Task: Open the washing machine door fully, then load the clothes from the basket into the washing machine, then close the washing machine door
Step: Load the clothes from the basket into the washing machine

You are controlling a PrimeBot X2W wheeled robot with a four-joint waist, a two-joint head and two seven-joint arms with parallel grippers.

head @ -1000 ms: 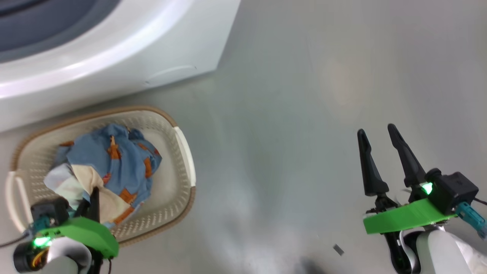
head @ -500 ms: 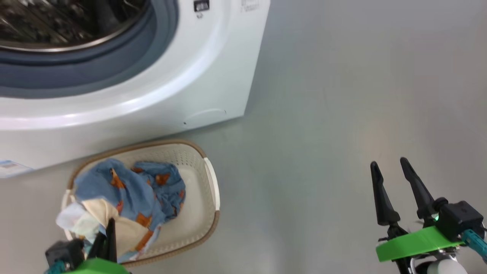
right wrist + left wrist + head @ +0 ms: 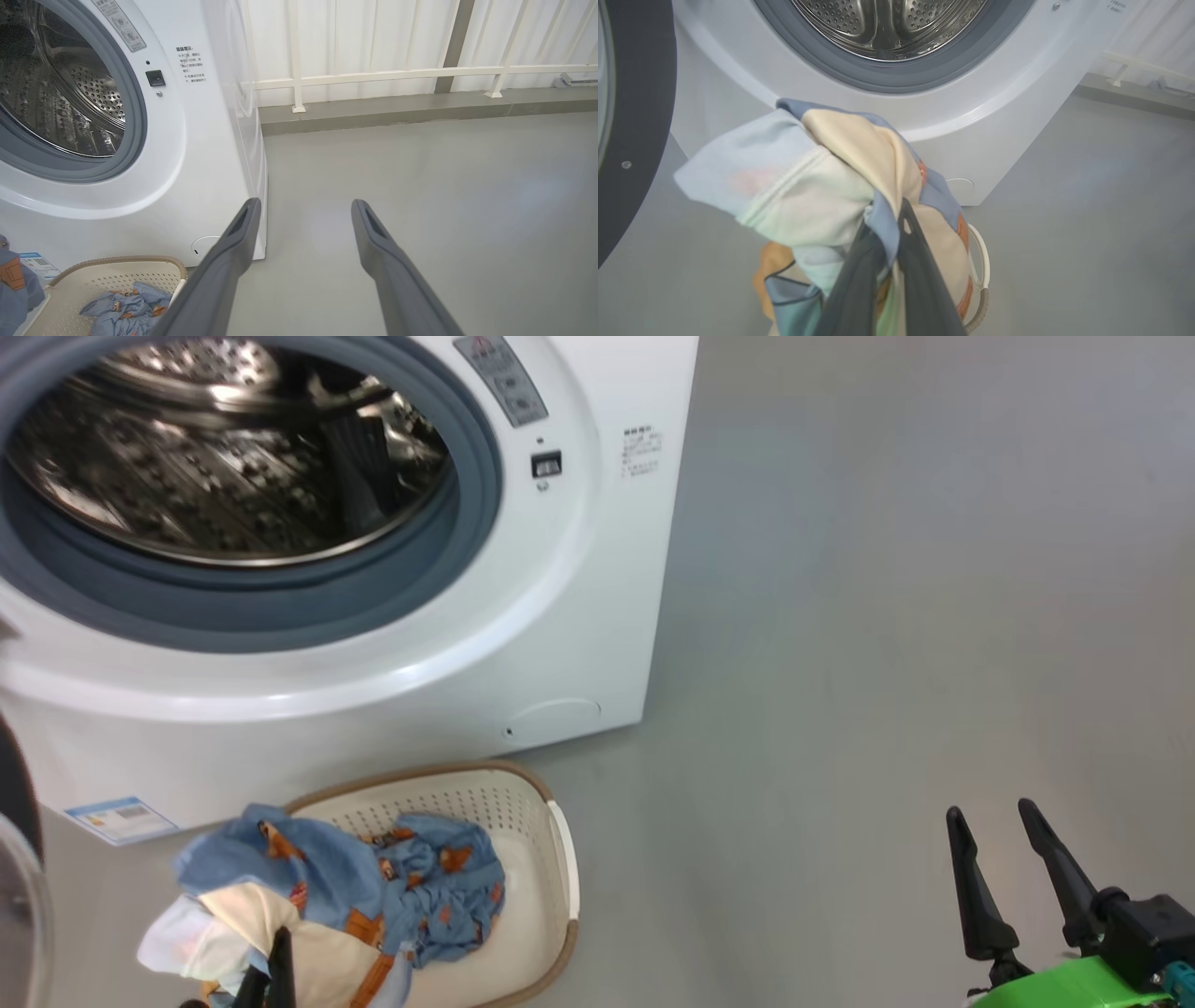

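Clothes [image 3: 808,177] were pinched in the pressed-together fingers of the left gripper [image 3: 887,219], hanging just above the basket [image 3: 560,859] with some blue cloth lying in it, near the foot of the washing machine [image 3: 579,616]. With the washing machine door [image 3: 640,116] standing open at the left, loading appeared in hand; the next move would call for raising the clothes into the drum [image 3: 233,457], clear of the gasket [image 3: 280,607]. Right gripper [image 3: 990,812] stood spread and empty at the right.
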